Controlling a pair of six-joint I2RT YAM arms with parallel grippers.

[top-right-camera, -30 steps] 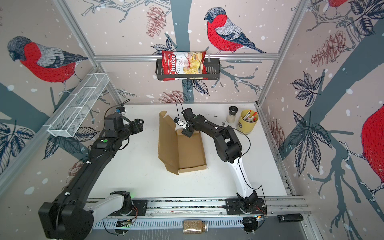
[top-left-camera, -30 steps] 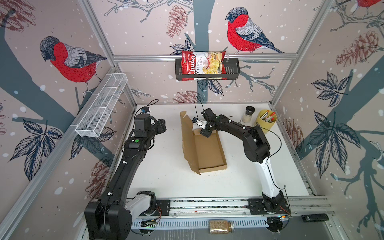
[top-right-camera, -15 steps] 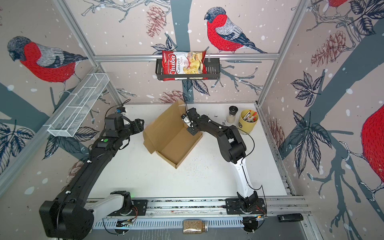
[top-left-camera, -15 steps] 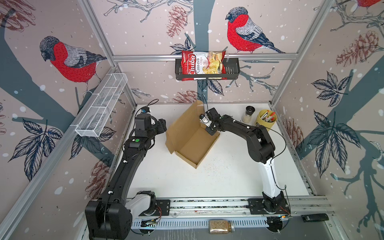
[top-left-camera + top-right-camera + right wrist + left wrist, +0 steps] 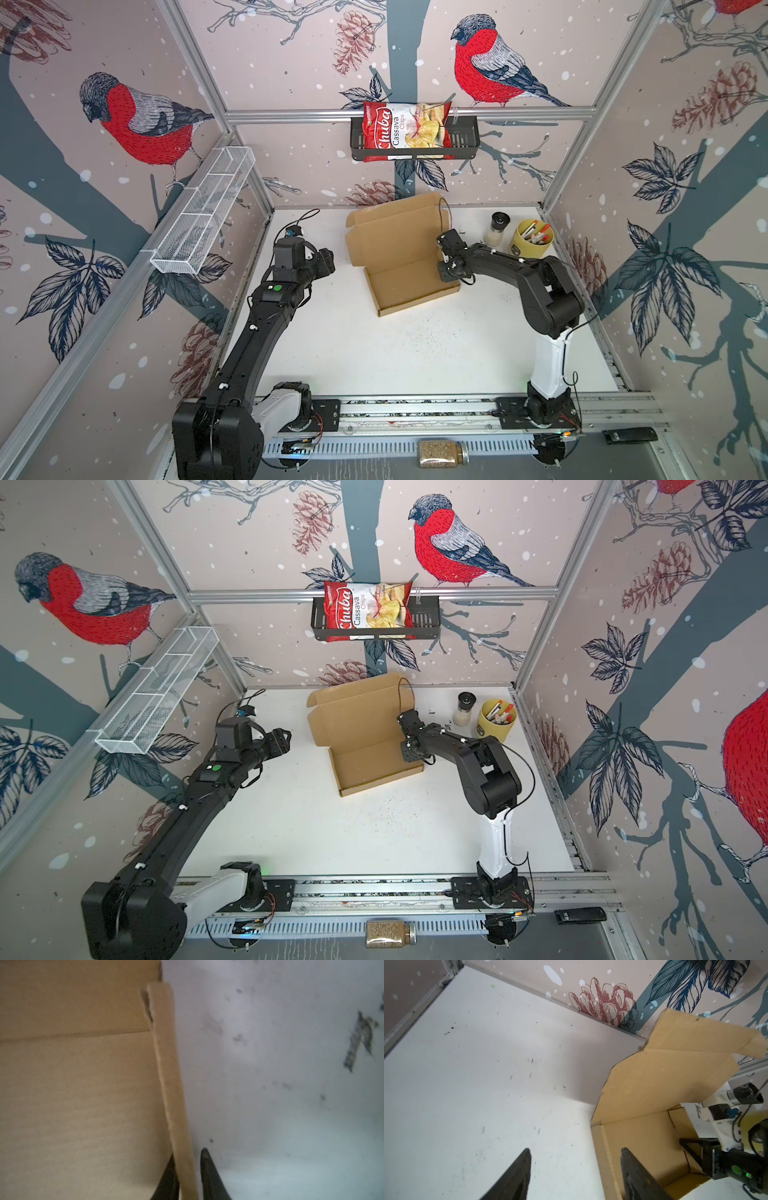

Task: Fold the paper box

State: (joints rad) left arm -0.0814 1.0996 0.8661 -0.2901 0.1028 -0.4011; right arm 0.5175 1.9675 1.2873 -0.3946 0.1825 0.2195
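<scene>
The paper box (image 5: pixel 409 286) is a shallow brown cardboard tray resting mid-table in both top views, its lid (image 5: pixel 395 232) standing up at the back edge. My right gripper (image 5: pixel 445 272) sits at the tray's right wall. In the right wrist view its fingers straddle that wall (image 5: pixel 170 1084), and the right gripper (image 5: pixel 188 1154) is opening around it. My left gripper (image 5: pixel 328 262) hovers to the left of the box, apart from it. In the left wrist view the left gripper (image 5: pixel 575 1148) stands open and empty, with the paper box (image 5: pixel 654 1088) just beyond one fingertip.
A shaker (image 5: pixel 496 228) and a yellow cup of pens (image 5: pixel 534 245) stand at the back right, close to the right arm. A wire basket (image 5: pixel 203 216) hangs on the left wall, a chips bag (image 5: pixel 405 133) on the back rail. A jar (image 5: pixel 442 453) lies beyond the front rail.
The right gripper closed on the box wall and swung the box round: the lid went from the left side to the back. The left arm stayed put.
</scene>
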